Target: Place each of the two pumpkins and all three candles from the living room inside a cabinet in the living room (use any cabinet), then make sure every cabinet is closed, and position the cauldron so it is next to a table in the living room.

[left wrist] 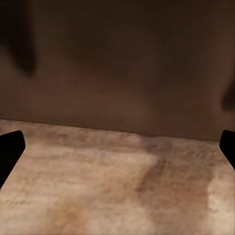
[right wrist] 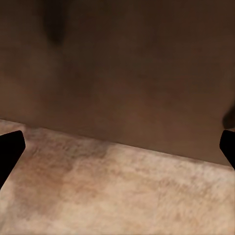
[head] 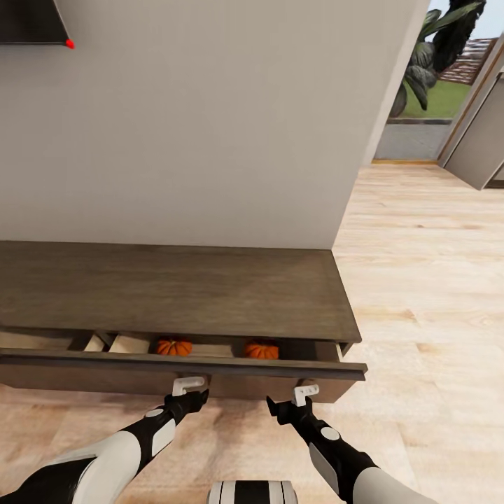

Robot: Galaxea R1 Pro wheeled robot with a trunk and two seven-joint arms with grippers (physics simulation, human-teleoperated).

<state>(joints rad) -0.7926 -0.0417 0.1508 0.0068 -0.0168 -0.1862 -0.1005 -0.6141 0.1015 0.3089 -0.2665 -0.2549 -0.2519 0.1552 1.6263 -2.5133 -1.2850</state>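
Pumpkins are seen inside the opened front of the cabinet (head: pixel 175 294): one pumpkin (head: pixel 173 346) lies left of the middle, the second pumpkin (head: pixel 261 351) lies to its right, well apart from the first. Both sit in the gap between the cabinet's flat top and the pulled-out front panel (head: pixel 182 364). To the left of the first pumpkin, pale beige shapes (head: pixel 128 344) are glimpsed in the same gap; whether they are candles cannot be told.

The cabinet is set against a plain light wall (head: pixel 210 126). A dark panel with a red dot (head: pixel 31 21) is mounted at the wall's upper left corner. To the right, light wooden floor (head: pixel 427 280) runs toward an open doorway, where a plant (head: pixel 434 49) and grass are seen outside.

The left claw (head: pixel 189 383) is held just below the front panel's edge, close against the dark face, beneath the first pumpkin. The right claw (head: pixel 305 392) is held likewise at the panel's right part, below and to the right of the second pumpkin. Whether either touches the panel cannot be told. In the left wrist view the dark fingertips (left wrist: pixel 10 152) are seen at opposite edges, spread wide with nothing between them, facing the brown panel and the floor. In the right wrist view the fingertips (right wrist: pixel 11 149) are spread equally wide and are likewise unloaded.
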